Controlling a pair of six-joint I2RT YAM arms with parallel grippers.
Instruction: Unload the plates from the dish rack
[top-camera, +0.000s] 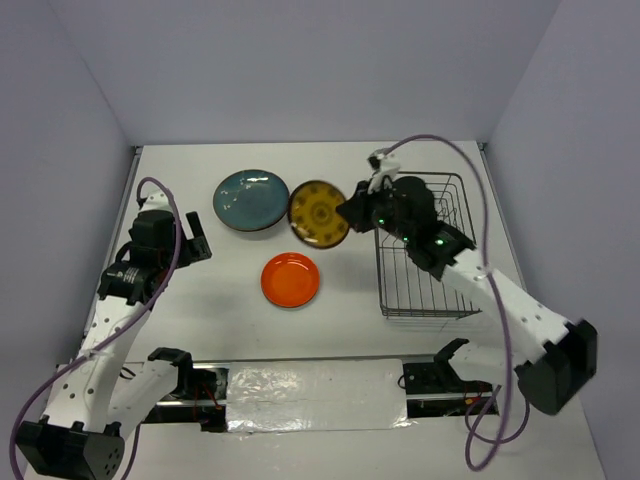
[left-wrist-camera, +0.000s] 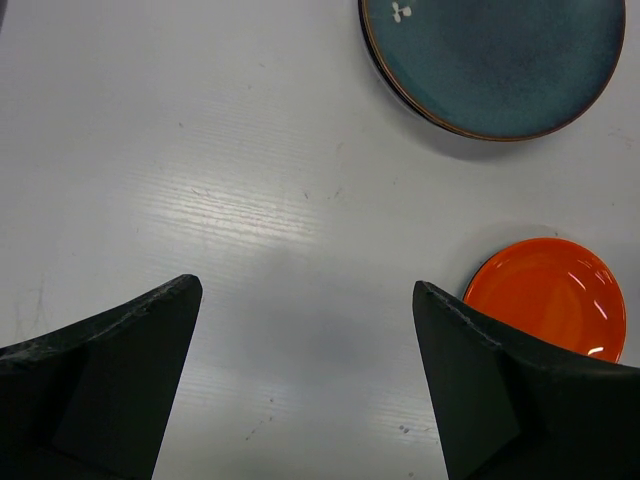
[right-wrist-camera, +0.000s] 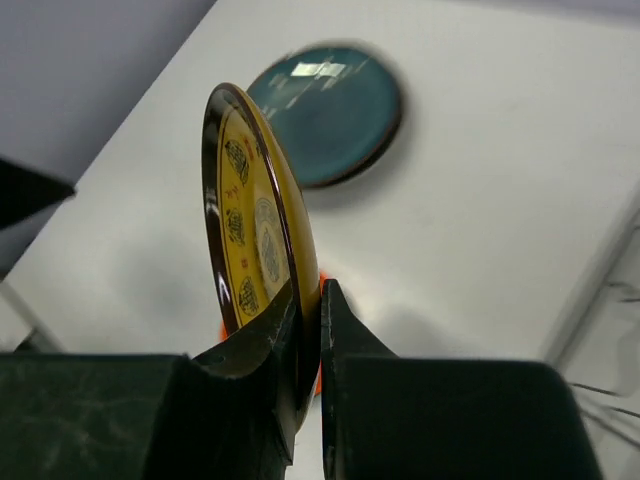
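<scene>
- Yellow-brown glaze, top view: the small yellow-brown plate (top-camera: 318, 213) is pinched at its right rim by the right gripper (top-camera: 352, 212). It sits between the dark teal plate (top-camera: 251, 199) on its left and the dish rack (top-camera: 400, 295) on its right.
- The teal plate lies flat on the white table (top-camera: 220, 320) toward the far side. The orange plate (top-camera: 290, 279) lies flat nearer, apart from both other plates.
- The wire rack stands on the right of the table, and the right arm covers its far left part.
- The left gripper (top-camera: 195, 240) hangs over the left side of the table, well apart from every plate.
- Left wrist view: the left gripper (left-wrist-camera: 305, 288) has its two dark fingers (left-wrist-camera: 120, 370) spread wide, with only table surface between them; it holds nothing.
- In the same view the teal plate (left-wrist-camera: 495, 60) lies at the top right and the orange plate (left-wrist-camera: 548, 295) at the right, partly behind the right-hand finger.
- Right wrist view: the right gripper (right-wrist-camera: 310, 290) is clamped on the edge of the yellow-brown plate (right-wrist-camera: 255, 220), one finger on each face.
- The plate stands nearly on edge, its patterned face turned left and its dark rim upward.
- Beyond it the teal plate (right-wrist-camera: 325, 115) lies on the table, blurred. A sliver of orange shows beside the fingers, and thin rack wires (right-wrist-camera: 600, 390) cross the right edge.
</scene>
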